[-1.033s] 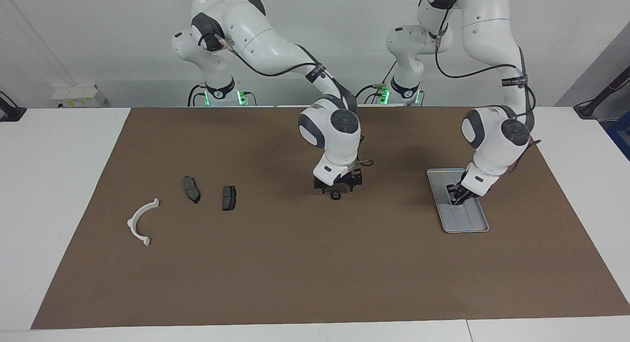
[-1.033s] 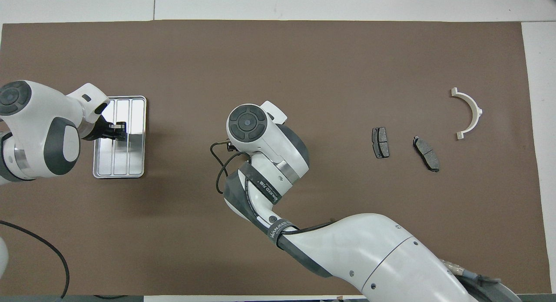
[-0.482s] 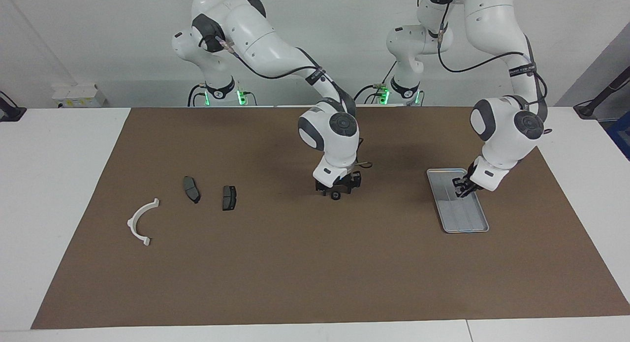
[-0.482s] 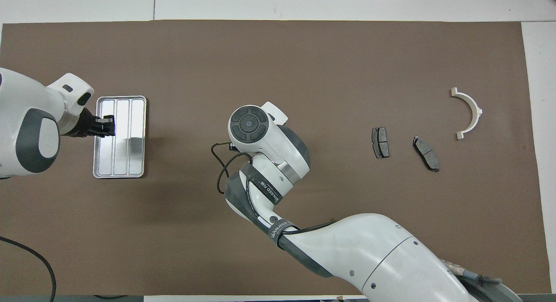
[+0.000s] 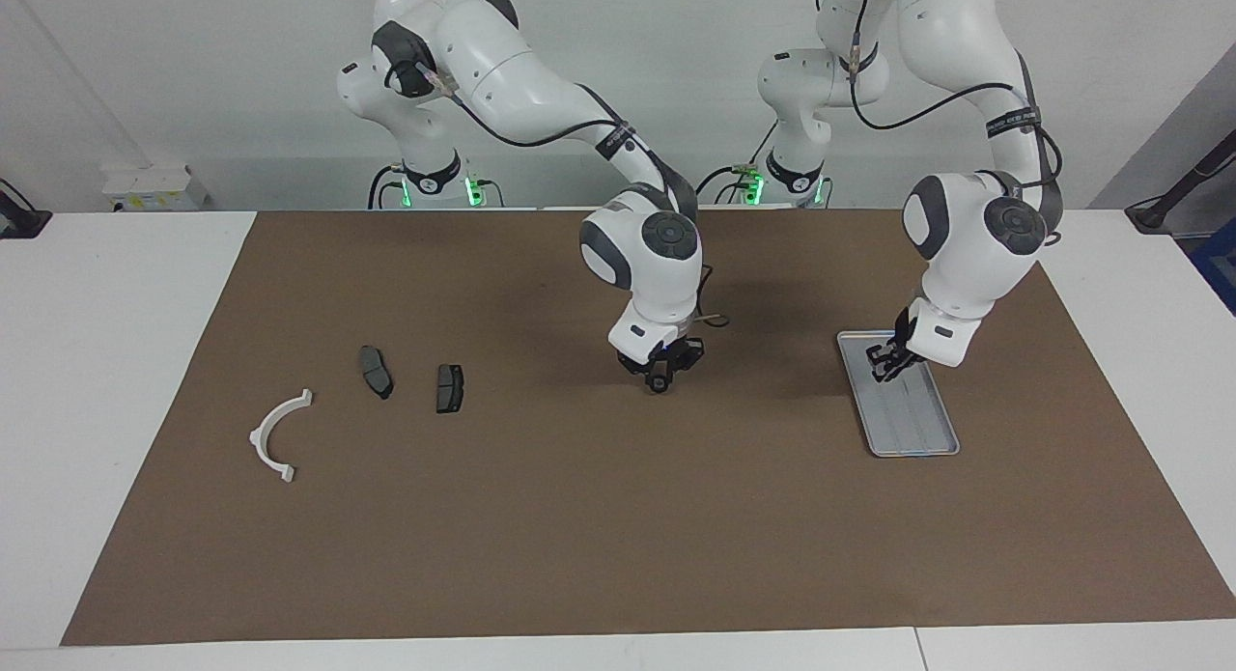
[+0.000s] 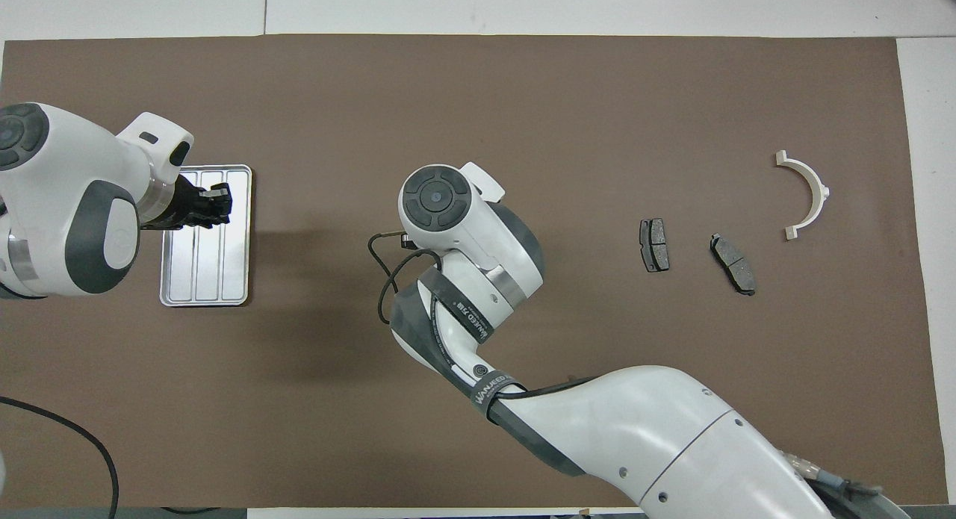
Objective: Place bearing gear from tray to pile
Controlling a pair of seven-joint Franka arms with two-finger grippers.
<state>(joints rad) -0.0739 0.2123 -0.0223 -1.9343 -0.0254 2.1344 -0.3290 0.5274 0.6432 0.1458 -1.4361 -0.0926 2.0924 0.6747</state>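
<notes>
Overhead view hides right claw (image 5: 659,378) gripping bearing gear (image 5: 658,385)

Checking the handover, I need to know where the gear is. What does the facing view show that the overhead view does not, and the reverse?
Facing only: the gear between the right gripper's fingers, over mid-mat; arm bases.
Overhead only: nothing extra; the right arm's wrist covers gripper and gear.
Both: the left gripper over the tray, and the pile: bracket and two pads.
</notes>
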